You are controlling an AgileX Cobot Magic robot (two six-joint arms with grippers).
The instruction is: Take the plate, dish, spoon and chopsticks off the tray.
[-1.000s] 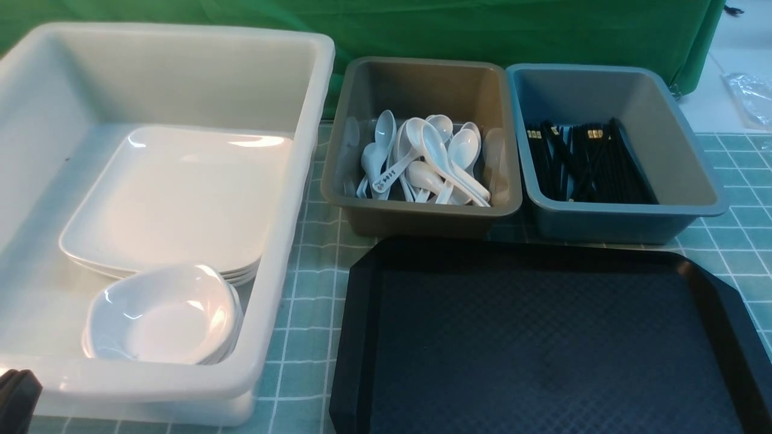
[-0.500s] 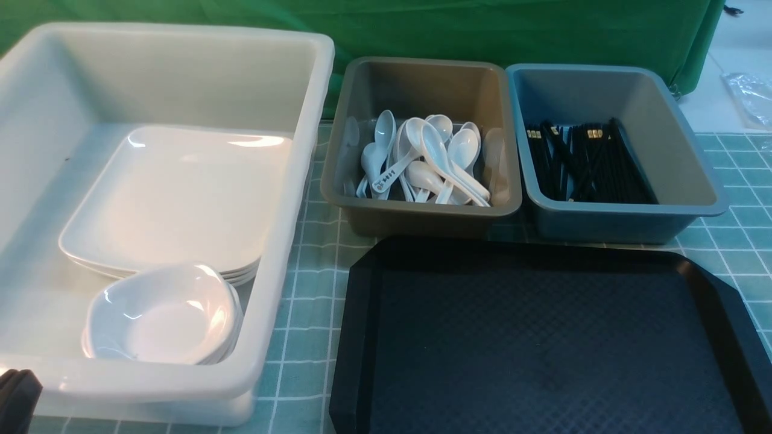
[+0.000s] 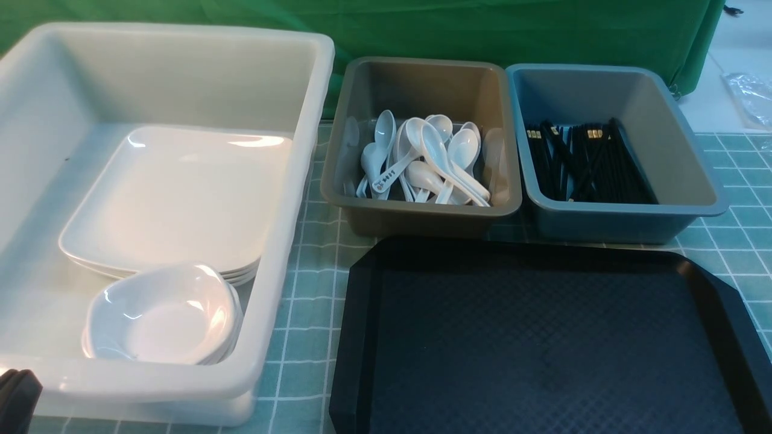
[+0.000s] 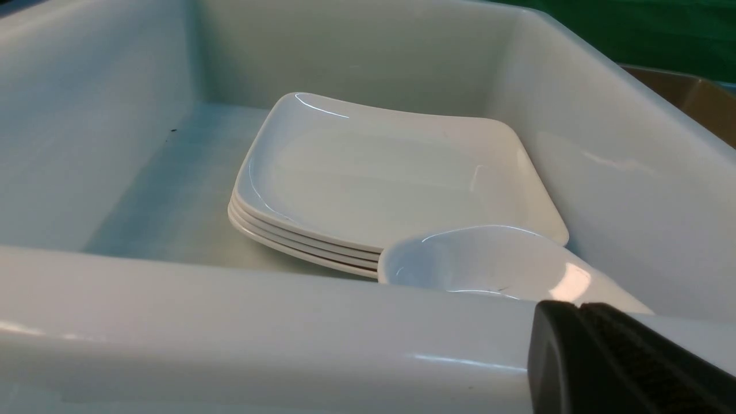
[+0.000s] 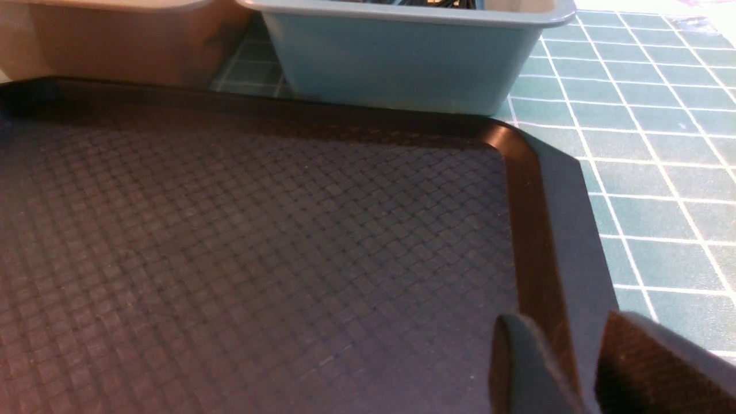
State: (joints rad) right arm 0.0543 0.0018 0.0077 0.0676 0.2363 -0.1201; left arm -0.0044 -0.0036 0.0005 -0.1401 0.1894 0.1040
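Note:
The black tray [image 3: 543, 337] lies at the front right with a bare floor, also in the right wrist view [image 5: 259, 241]. The plate [image 3: 175, 193] tops a stack in the white tub, also in the left wrist view [image 4: 374, 178]. A stack of small dishes [image 3: 163, 313] leans on its near corner [image 4: 489, 264]. Spoons [image 3: 422, 160] fill the grey-brown tub. Chopsticks [image 3: 588, 163] lie in the blue-grey tub. My left gripper [image 3: 15, 398] is shut and empty, outside the white tub's near wall [image 4: 578, 305]. My right gripper [image 5: 566, 328] is open and empty over the tray's right rim.
The white tub [image 3: 301, 150] stands at the left, the grey-brown tub [image 3: 422, 223] and the blue-grey tub [image 3: 621, 226] behind the tray. A green gridded mat [image 3: 307, 265] covers the table. A green cloth [image 3: 482, 30] hangs at the back.

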